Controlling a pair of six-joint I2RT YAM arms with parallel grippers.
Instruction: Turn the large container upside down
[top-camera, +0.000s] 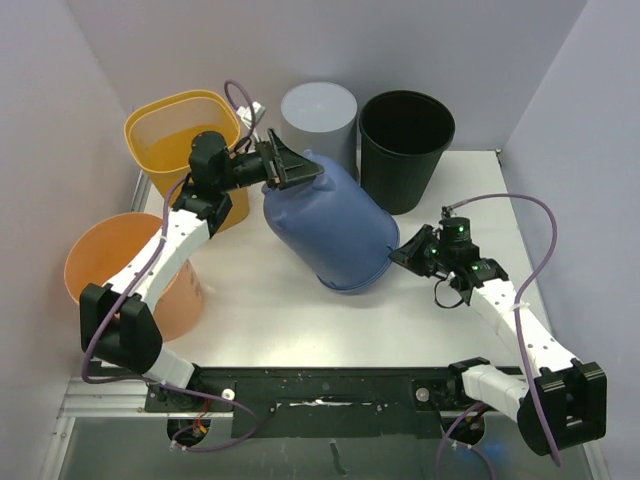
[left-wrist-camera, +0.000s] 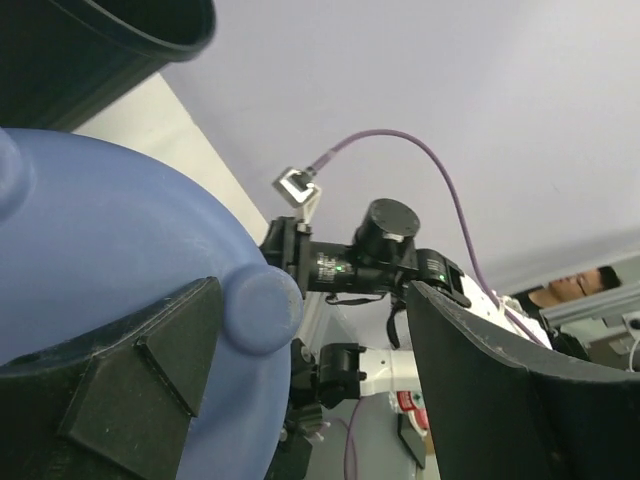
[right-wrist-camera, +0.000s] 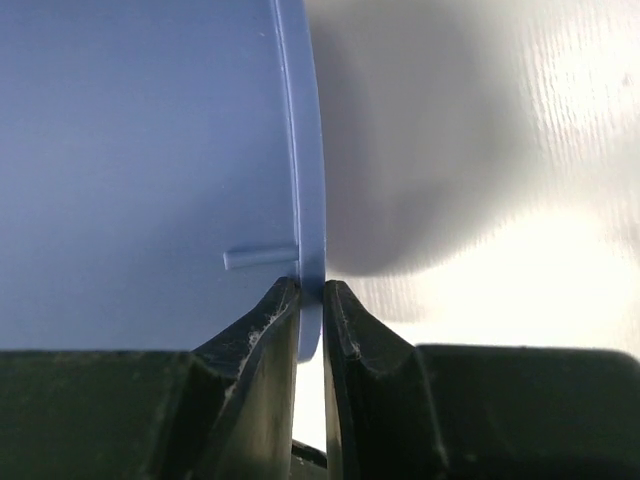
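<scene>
Closest to your right wrist camera, the right gripper has its 2 fingers pinched together on the thin rim of the large blue container, with only the rim's edge between the pads. A small rib on the container wall sits just above the left fingertip. Behind the rim you see bare white table with the container's shadow on it.

From above, the container lies tilted on its side in the middle of the table. Its open mouth points toward the right arm and its base points toward the back left.

Your left gripper is at that base with its jaws spread wide, not clamped. In the left wrist view, 1 finger lies against the blue surface beside a round knob on the base. The other finger stands apart from the container with a clear gap.

Along the back stand a yellow bin, a grey canister and a black bucket, all upright. An orange bucket sits at the left edge, beside the left arm.
</scene>
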